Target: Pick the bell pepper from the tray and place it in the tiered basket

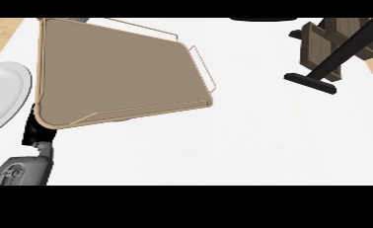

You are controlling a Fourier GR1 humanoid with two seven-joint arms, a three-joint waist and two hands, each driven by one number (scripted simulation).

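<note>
A tan tray (109,69) with thin wire handles fills the left half of the head view, and its floor is bare. No bell pepper shows anywhere. The tiered basket (331,47), made of wooden slats on a black stand, sits at the upper right. My left hand (34,126) is at the lower left, right by the tray's near left corner, and the tray's rim partly hides it. The grey left forearm (25,170) comes up from the lower edge. My right hand is out of view.
A white plate (11,91) lies at the left edge beside the tray. A dark object (262,19) shows at the top edge. White counter (241,138) stretches between the tray and the basket stand's black foot (311,82).
</note>
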